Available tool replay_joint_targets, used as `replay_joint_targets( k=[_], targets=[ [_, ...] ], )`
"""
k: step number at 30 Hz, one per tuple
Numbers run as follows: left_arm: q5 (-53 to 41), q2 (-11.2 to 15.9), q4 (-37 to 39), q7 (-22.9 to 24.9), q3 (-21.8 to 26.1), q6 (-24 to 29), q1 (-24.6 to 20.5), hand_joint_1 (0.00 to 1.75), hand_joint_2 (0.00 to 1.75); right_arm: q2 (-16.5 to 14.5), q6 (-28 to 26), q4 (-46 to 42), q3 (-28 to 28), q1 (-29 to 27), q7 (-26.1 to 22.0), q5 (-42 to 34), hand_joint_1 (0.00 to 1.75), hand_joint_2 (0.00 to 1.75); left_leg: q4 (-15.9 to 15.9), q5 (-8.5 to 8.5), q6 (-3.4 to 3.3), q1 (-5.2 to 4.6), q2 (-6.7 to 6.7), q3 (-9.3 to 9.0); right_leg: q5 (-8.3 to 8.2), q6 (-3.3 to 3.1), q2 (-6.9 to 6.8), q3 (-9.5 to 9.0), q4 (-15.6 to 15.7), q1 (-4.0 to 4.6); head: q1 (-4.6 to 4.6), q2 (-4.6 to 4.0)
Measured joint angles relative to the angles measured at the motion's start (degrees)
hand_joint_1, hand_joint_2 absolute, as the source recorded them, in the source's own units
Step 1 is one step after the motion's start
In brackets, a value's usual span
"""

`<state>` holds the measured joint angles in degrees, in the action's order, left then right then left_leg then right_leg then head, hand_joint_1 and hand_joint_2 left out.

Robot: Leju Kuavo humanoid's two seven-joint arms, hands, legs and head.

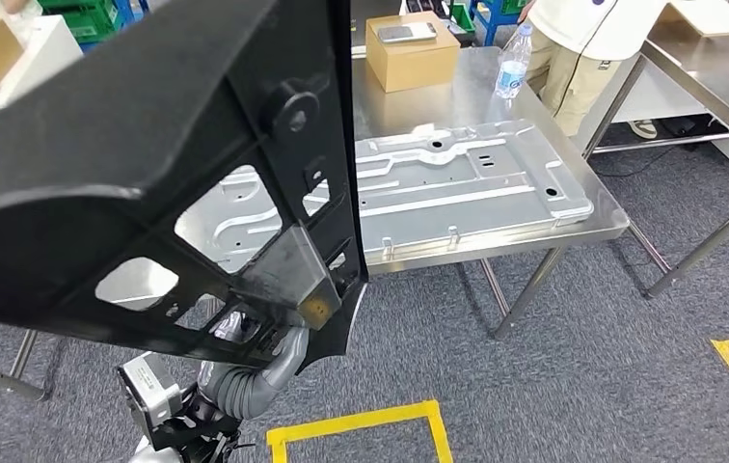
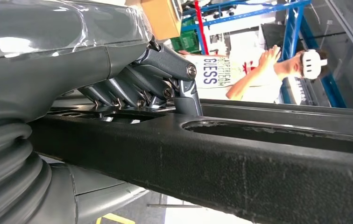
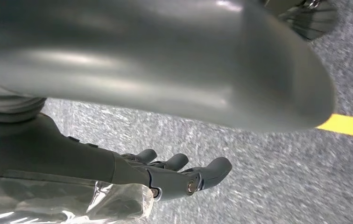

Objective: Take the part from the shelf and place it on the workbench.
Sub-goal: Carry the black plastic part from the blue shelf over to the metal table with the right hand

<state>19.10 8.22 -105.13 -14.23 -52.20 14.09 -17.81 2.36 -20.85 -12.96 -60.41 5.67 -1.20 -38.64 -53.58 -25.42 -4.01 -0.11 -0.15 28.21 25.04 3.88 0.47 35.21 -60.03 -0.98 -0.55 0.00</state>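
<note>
Head view, part: a large black moulded plastic frame panel with cut-out openings (image 1: 148, 145) is being held up close before the camera, tilted, covering the left half of the scene.
Head view, left hand (image 1: 250, 333): is gripping the panel's lower edge from beneath.
Head view, workbench: a stainless steel table (image 1: 496, 241) is standing ahead, carrying a flat pressed silver metal plate (image 1: 457, 183), a brown cardboard box (image 1: 409, 53) and a clear plastic water bottle (image 1: 513, 63); a person in beige trousers (image 1: 573, 58) is standing at its far side.
Left wrist view, fingers (image 2: 137, 88): are clamping over a bar of the black panel (image 2: 221, 158).
Right wrist view, right hand (image 3: 165, 175): is hanging over grey carpet (image 3: 277, 177), fingers loosely apart, holding nothing.
</note>
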Motion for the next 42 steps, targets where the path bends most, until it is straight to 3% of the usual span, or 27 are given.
replay_joint_targets(
  k=[2, 6, 8, 10, 11, 12, 13, 15, 16, 18, 21, 23, 25, 26, 27, 28, 31, 33, 37, 39, 41, 42],
  targets=[
    [0.0, 0.0, 0.0, 0.0, 0.0, 0.0, -0.1, 1.75, 1.75, 0.0, 0.0, 0.0, 0.0, 0.1, 0.0, 0.0, 0.0, 0.0, 0.0, -0.78, 0.64, -0.14, 0.05, -0.54, -1.19, -0.46, -0.24, -1.98, 4.8, 0.09, -0.01, 0.0],
    [0.0, 0.0, 0.0, 0.0, 0.0, 0.0, -0.2, 1.75, 1.75, -0.2, 0.0, 0.0, 0.0, -0.1, 0.0, 0.1, 0.0, 0.0, -2.3, -1.75, 1.81, -0.12, 0.06, -0.32, -0.94, -2.09, -0.16, -3.02, 5.2, 0.01, 0.08, 0.0],
    [0.0, 0.0, 0.0, 0.0, 0.0, 0.0, -0.4, 1.75, 1.75, -0.2, 0.0, 0.0, 0.0, 0.1, 0.0, 0.1, 0.0, 0.0, -7.9, -3.76, 2.4, 0.14, 0.08, 2.83, -0.58, -2.55, -0.11, -3.56, 5.3, -0.08, 0.19, 0.0],
    [0.0, 0.0, 0.0, 0.0, 0.0, 0.0, -0.4, 1.75, 1.75, -0.2, 0.0, 0.0, 0.0, 0.1, 0.0, 0.1, 0.0, 0.0, -16.1, -6.71, 2.81, 0.27, 0.08, 8.11, -0.03, -2.79, -0.03, -3.9, 5.3, -0.07, 0.26, 0.0],
    [0.0, 0.0, 0.0, 0.0, 0.0, 0.0, -0.4, 1.75, 1.75, -0.2, 0.0, 0.0, 0.0, 0.0, 0.0, 0.1, 0.0, 0.0, -18.6, -7.43, 2.86, 0.29, 0.08, 10.21, 0.32, -2.8, 0.04, -4.19, 5.3, -0.06, 0.27, 0.0],
    [0.0, 0.0, 0.0, 0.0, 0.0, 0.0, -0.3, 1.75, 1.75, -0.2, 0.0, 0.0, 0.0, -0.1, 0.0, 0.1, 0.0, 0.0, -18.9, -6.98, 2.8, 0.29, 0.08, 11.3, 0.7, -2.76, 0.11, -4.63, 5.3, -0.06, 0.28, 0.0],
    [0.0, 0.0, 0.0, 0.0, 0.0, 0.0, -0.3, 1.75, 1.75, -0.2, 0.0, 0.0, 0.0, -0.1, 0.0, 0.1, 0.0, 0.0, -17.0, -5.25, 2.65, 0.28, 0.08, 11.2, 1.12, -2.68, 0.2, -5.23, 5.3, -0.05, 0.28, 0.0],
    [0.0, 0.0, 0.0, 0.0, 0.0, 0.0, -0.3, 1.75, 1.75, -0.2, 0.0, 0.0, 0.0, -0.1, 0.0, 0.1, 0.0, 0.0, -8.8, 0.37, 1.99, 0.15, 0.06, 8.89, 2.09, -2.39, 0.37, -6.64, 5.3, -0.04, 0.3, 0.0],
    [0.0, 0.0, 0.0, 0.0, 0.0, 0.0, -0.3, 1.75, 1.75, -0.3, 0.0, 0.0, 0.0, 0.0, 0.0, 0.1, 0.0, 0.0, -5.3, 2.02, 1.62, -0.07, 0.03, 7.8, 2.54, -2.14, 0.47, -7.2, 5.3, 0.01, 0.31, 0.0],
    [0.0, 0.1, 0.0, 0.0, 0.0, -0.1, -0.3, 1.75, 1.75, -0.3, 0.0, 0.0, 0.0, 0.1, 0.0, 0.0, 0.0, 0.0, -2.0, 3.16, 0.88, -0.46, -0.08, 6.74, 3.14, -1.43, 0.55, -7.74, 5.3, 0.09, 0.3, 0.0],
    [0.0, 0.1, 0.0, 0.1, 0.0, -0.1, -0.4, 1.75, 1.75, -0.4, 0.0, 0.0, 0.0, 0.2, 0.0, 0.1, 0.0, 0.0, -1.5, 3.07, -0.17, -0.27, -0.19, 5.56, 3.46, -0.55, 0.42, -7.81, 3.8, 0.18, 0.23, 0.0],
    [0.0, 0.0, 0.0, 0.2, 0.0, 0.0, -0.6, 1.75, 1.75, -0.4, 0.0, 0.0, 0.0, 0.3, 0.0, 0.1, 0.0, 0.0, -1.3, 2.76, -0.8, -0.07, -0.18, 4.6, 5.05, -0.22, 0.29, -5.2, -1.2, 0.13, 0.14, 0.0],
    [0.0, 0.1, 0.0, 0.2, 0.0, 0.0, -0.6, 1.75, 1.75, -0.4, 0.0, 0.0, 0.0, 0.3, 0.0, 0.1, 0.0, 0.0, -1.3, 2.13, -1.21, -0.18, -0.18, 4.01, 7.93, 0.0, 0.25, -0.24, -8.8, 0.14, 0.08, 0.0],
    [0.0, 0.1, 0.0, 0.2, 0.0, 0.0, -0.6, 1.75, 1.75, -0.4, 0.0, 0.0, 0.0, 0.2, 0.0, 0.0, 0.0, 0.0, -1.3, 1.74, -1.29, -0.26, -0.21, 3.63, 9.03, 0.08, 0.25, 1.95, -11.4, 0.15, 0.07, 0.0],
    [0.0, 0.1, 0.0, 0.2, 0.0, 0.0, -0.5, 1.75, 1.75, -0.4, 0.0, 0.0, 0.0, 0.1, 0.0, 0.0, 0.0, 0.0, -1.3, 1.31, -1.32, -0.34, -0.26, 3.13, 9.13, 0.09, 0.25, 3.26, -12.0, 0.17, 0.07, 0.0],
    [0.0, 0.1, 0.0, 0.2, -0.1, 0.0, -0.5, 1.75, 1.75, -0.4, 0.0, 0.0, 0.0, 0.0, 0.0, 0.0, 0.0, 0.0, -1.3, 0.84, -1.3, -0.41, -0.32, 2.51, 8.01, -0.01, 0.24, 3.6, -10.7, 0.22, 0.06, 0.0],
    [0.0, 0.1, 0.0, 0.2, -0.1, 0.0, -0.5, 1.75, 1.75, -0.3, -0.1, 0.0, 0.0, 0.0, 0.1, 0.0, 0.0, 0.0, -1.3, -0.71, -1.02, -0.62, -0.34, 0.61, 0.01, -0.95, 0.11, 0.91, 0.6, 0.68, 0.06, 0.0],
    [0.0, 0.1, 0.0, 0.2, -0.1, 0.0, -0.5, 1.75, 1.75, -0.1, -0.2, 0.0, 0.0, 0.0, 0.1, -0.1, 0.0, 0.0, -1.3, -1.47, -0.46, -0.81, -0.31, -0.1, -2.32, -1.63, 0.03, -0.18, 4.5, 1.08, 0.03, 0.0],
    [0.0, 0.1, 0.0, 0.2, 0.0, 0.0, -0.6, 1.75, 1.75, -0.3, -0.2, 0.0, 0.0, 0.0, 0.1, -0.1, 0.0, 0.0, -3.5, -2.75, 0.66, -0.85, -0.27, 0.04, -2.04, -2.77, 0.09, -1.63, 5.3, 0.6, 0.07, 0.0],
    [0.0, 0.1, 0.0, 0.2, 0.0, 0.0, -0.7, 1.75, 1.75, -0.3, -0.3, 0.0, 0.0, 0.1, 0.1, -0.1, 0.0, 0.0, -9.9, -5.04, 1.56, -0.36, -0.22, 3.57, -1.59, -3.06, 0.1, -2.31, 5.4, 0.41, 0.2, 0.0],
    [0.0, 0.1, 0.0, 0.2, 0.0, 0.0, -0.6, 1.75, 1.75, -0.2, -0.3, 0.0, 0.0, 0.1, 0.0, -0.1, 0.0, 0.0, -17.0, -7.45, 2.38, 0.29, -0.2, 8.48, -0.93, -3.05, 0.11, -2.84, 5.4, 0.37, 0.26, 0.0],
    [0.0, 0.1, 0.0, 0.2, 0.0, 0.0, -0.6, 1.75, 1.75, -0.3, -0.3, 0.0, 0.0, 0.0, 0.0, -0.1, 0.0, 0.0, -18.2, -7.58, 2.65, 0.54, -0.19, 9.94, -0.55, -2.95, 0.15, -3.22, 5.4, 0.33, 0.26, 0.0]
  ],
)
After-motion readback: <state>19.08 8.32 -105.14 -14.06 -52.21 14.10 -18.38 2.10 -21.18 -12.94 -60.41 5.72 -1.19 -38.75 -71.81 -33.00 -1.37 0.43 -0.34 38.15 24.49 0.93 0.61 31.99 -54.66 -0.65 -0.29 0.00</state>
